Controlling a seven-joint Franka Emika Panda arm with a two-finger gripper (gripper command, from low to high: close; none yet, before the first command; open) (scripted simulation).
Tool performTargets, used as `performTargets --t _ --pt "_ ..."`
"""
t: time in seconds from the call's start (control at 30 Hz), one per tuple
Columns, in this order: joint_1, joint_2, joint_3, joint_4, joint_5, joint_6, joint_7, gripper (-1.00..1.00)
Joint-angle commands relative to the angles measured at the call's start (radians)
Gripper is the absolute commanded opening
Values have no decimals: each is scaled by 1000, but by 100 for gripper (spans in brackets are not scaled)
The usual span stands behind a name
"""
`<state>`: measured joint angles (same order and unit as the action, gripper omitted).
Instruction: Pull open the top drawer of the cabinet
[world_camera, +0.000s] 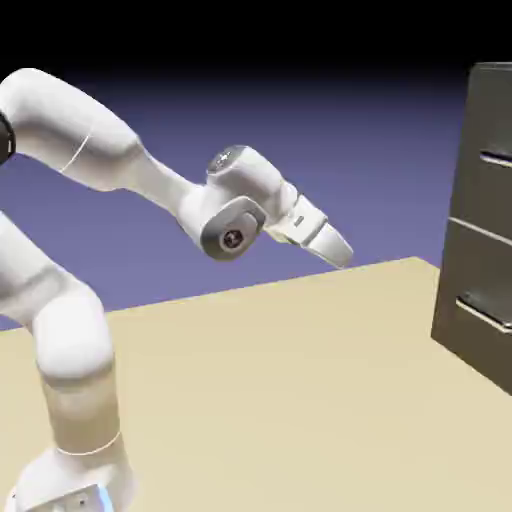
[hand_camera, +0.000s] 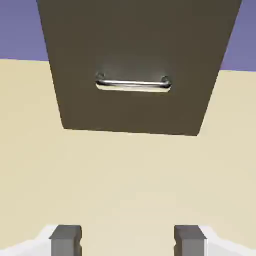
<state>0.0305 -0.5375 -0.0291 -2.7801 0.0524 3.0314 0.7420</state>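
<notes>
Claw (world_camera: 341, 252) released, fingers (hand_camera: 65, 239) wide apart w/ nothing btwn them, hanging in air above the tan desk (world_camera: 300, 380), tilted down twd the cabinet (world_camera: 485, 230) but well apart from it. Cabinet stands at desk's far right end in exterior view; top drawer (world_camera: 494, 120) looks flush w/ the fronts below. Hand view shows a dark drawer front w/ a horizontal bar handle (hand_camera: 133, 84) ahead, centered btwn the fingers; can't tell which drawer.

Cabinet front seen along the open end effector

The cabinet (hand_camera: 135, 60) stands on the tan worktop (hand_camera: 125, 175), one horizontal bar handle (hand_camera: 133, 84) showing on its dark face; two grey fingertips (hand_camera: 66, 240) sit wide apart at the bottom edge, nothing between them.
</notes>
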Motion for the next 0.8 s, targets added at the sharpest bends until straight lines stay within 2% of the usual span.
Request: performTargets --t 0.0,0.77 --pt "15 27 -24 25 44 -5 1 0" --pt "368 648 -579 595 1044 -112 21 0"
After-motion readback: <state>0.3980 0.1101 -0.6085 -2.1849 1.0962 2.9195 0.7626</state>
